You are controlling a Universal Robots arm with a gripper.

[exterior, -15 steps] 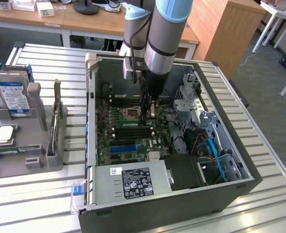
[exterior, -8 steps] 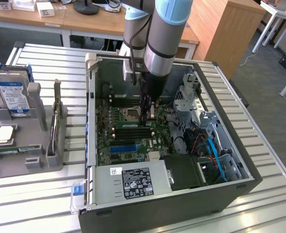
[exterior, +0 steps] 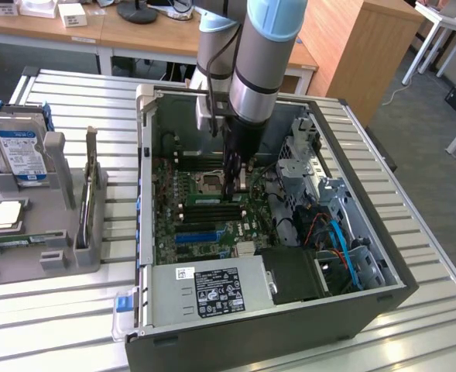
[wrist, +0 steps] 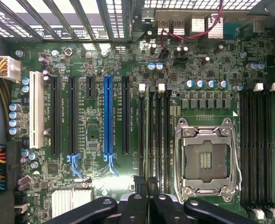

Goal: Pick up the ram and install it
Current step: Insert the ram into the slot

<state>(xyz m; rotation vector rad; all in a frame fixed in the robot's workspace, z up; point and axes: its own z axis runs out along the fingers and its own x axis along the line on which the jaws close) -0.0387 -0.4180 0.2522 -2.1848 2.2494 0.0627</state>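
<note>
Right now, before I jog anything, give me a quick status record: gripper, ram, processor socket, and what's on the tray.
gripper: shut on the ram, down inside the open computer case
ram: edge-on between the fingertips, in line with the memory slots beside the processor socket; seating cannot be told
processor socket: open and empty
tray: outside the case, on the exterior view's left, holding the hard drive and processor chip
</note>
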